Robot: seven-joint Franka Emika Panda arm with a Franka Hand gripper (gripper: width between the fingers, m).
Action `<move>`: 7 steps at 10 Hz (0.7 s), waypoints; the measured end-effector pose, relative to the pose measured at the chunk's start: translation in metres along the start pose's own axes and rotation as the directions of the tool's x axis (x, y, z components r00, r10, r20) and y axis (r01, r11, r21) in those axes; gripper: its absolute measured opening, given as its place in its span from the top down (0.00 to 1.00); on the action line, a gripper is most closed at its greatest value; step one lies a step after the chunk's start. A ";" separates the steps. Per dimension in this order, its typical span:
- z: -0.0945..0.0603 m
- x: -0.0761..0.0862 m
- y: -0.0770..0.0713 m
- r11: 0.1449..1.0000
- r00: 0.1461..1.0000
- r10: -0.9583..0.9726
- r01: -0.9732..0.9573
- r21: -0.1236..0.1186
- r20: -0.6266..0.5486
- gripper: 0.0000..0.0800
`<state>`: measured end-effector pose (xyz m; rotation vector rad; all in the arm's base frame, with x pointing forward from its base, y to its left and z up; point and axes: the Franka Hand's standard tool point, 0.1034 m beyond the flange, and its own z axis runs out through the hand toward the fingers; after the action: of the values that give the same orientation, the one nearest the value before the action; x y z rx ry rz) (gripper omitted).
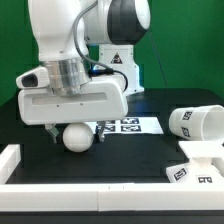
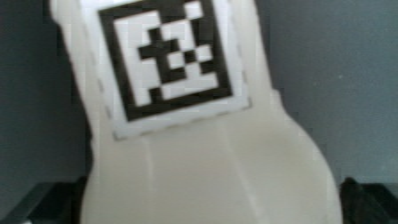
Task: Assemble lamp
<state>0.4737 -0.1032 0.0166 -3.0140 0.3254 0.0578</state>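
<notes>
While wide open, end effector (image 1: 75,128) astride white round-headed bulb (image 1: 75,140), black-and-white tag (image 2: 169,60) on its neck.

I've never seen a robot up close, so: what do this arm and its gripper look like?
The arm is glossy white, with rounded shells and a black round cap at one joint. A ribbed silver ring sits at the wrist, a small white box beside it. The gripper has a wide, boxy white body and two short dark fingers.
</notes>
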 end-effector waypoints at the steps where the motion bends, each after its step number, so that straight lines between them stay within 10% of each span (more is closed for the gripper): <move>1: 0.000 0.000 0.000 1.000 1.000 0.000 0.000 0.000 0.000 0.13; 7: -0.004 0.002 -0.009 0.996 0.997 -0.081 0.081 -0.024 0.002 0.13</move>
<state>0.4776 -0.0953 0.0212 -3.0473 0.2035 0.0563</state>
